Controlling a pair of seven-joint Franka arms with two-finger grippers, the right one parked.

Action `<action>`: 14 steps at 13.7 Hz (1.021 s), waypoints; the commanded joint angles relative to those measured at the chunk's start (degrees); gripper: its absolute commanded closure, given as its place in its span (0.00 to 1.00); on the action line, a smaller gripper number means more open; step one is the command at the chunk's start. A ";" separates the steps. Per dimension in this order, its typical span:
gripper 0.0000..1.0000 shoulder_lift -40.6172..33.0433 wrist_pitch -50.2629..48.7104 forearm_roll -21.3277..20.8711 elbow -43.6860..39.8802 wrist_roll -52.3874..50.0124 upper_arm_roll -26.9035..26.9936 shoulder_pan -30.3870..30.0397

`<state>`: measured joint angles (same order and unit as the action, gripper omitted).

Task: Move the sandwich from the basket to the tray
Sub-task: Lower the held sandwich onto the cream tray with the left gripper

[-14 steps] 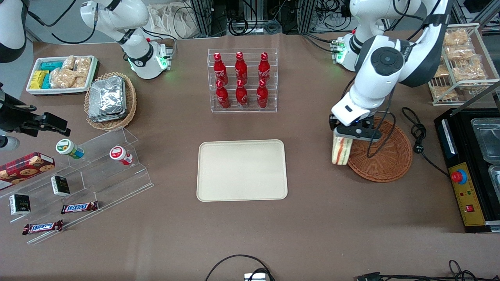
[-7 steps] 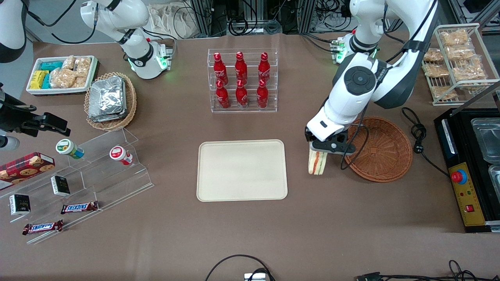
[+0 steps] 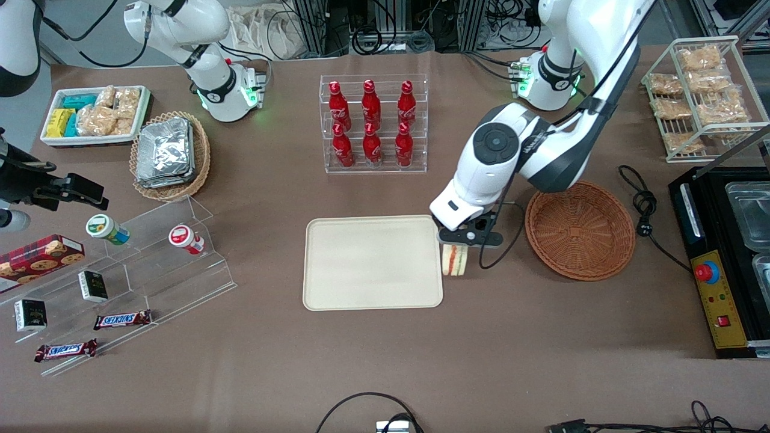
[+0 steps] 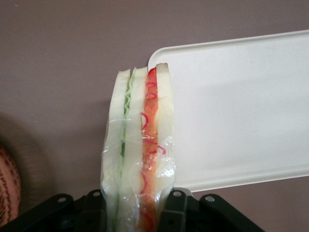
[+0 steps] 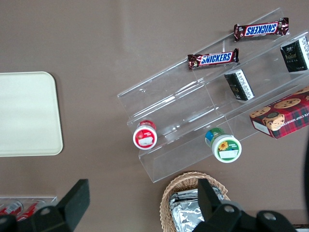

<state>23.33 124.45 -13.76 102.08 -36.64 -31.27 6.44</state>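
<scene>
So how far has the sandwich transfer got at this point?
Done: the sandwich is out of the basket, which looks empty. In hand: the gripper is shut on it, carrying it at the tray edge nearest the basket. Left: get it fully over the tray, lower and release.

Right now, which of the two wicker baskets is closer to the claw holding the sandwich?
The reddish-brown basket, with nothing in it, beside the gripper that grips the sandwich. The lighter tan basket holding foil packs lies toward the parked arm's end.
</scene>
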 commanded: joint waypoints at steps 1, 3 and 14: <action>0.63 5.40 -2.10 -2.85 -5.04 -2.91 -0.11 2.51; 0.63 9.09 -2.10 -4.78 -7.41 -5.19 -0.11 3.49; 0.63 18.94 -1.58 -10.32 -12.43 -11.70 -0.20 5.78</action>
<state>39.70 124.14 -21.57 92.88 -45.51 -31.27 11.39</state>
